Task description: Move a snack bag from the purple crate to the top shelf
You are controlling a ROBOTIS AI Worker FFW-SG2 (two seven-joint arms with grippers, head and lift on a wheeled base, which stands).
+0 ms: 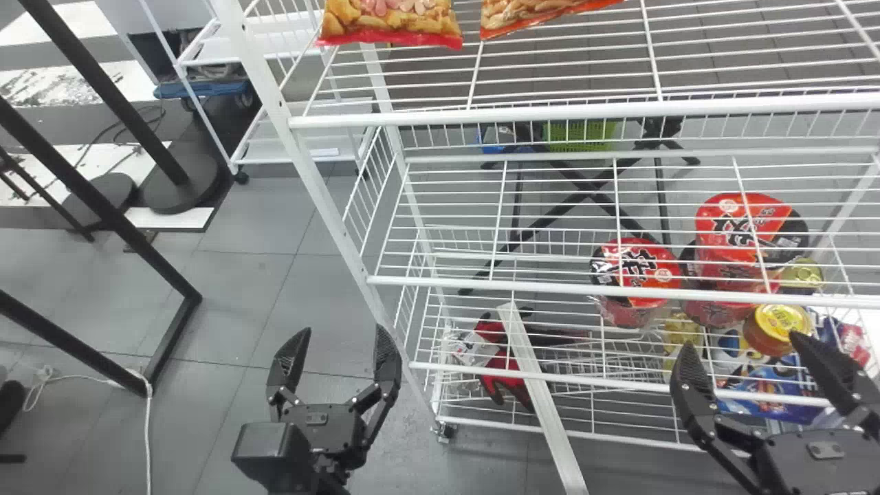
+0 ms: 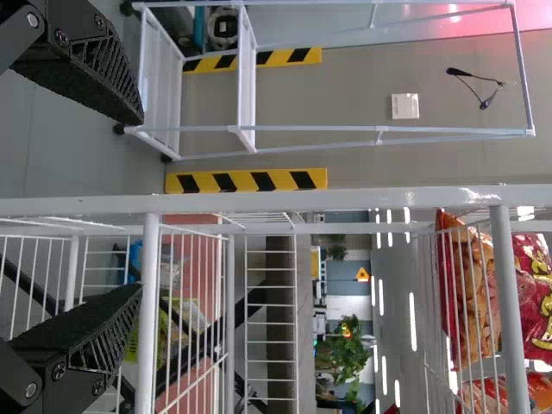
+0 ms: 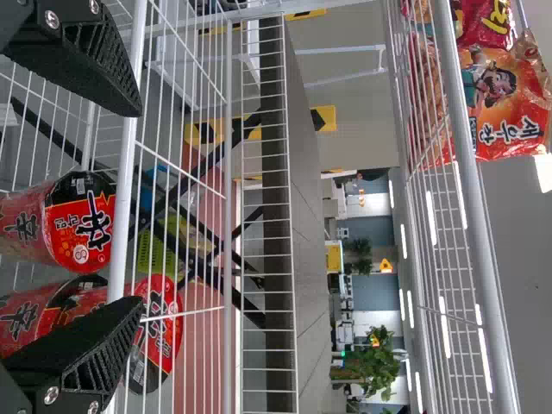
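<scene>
A snack bag (image 1: 392, 22) and an orange bag (image 1: 540, 15) lie on the top shelf (image 1: 550, 113) of the white wire rack (image 1: 304, 158); I cannot tell whether either is the one I am to move. Red noodle cups (image 1: 636, 275) show through the wires of the middle shelf (image 1: 481, 283), with a yellow-lidded jar (image 1: 782, 322) near them. Lower down, red and black gloves (image 1: 491, 385) sit behind a pale bar (image 1: 543, 392) that slants across the rack's front. The rack's rails and upright stand between me and those lower goods. Behind it are crossed black legs (image 1: 584, 184) and a green basket (image 1: 581, 137); a black metal frame (image 1: 89, 191) rises at far left.

I hold my left end effector (image 1: 342, 332) low, over the floor beside the rack's front upright, and my right end effector (image 1: 744, 342) before the lower shelves. Both point forward, each with its two fingers spread apart.
</scene>
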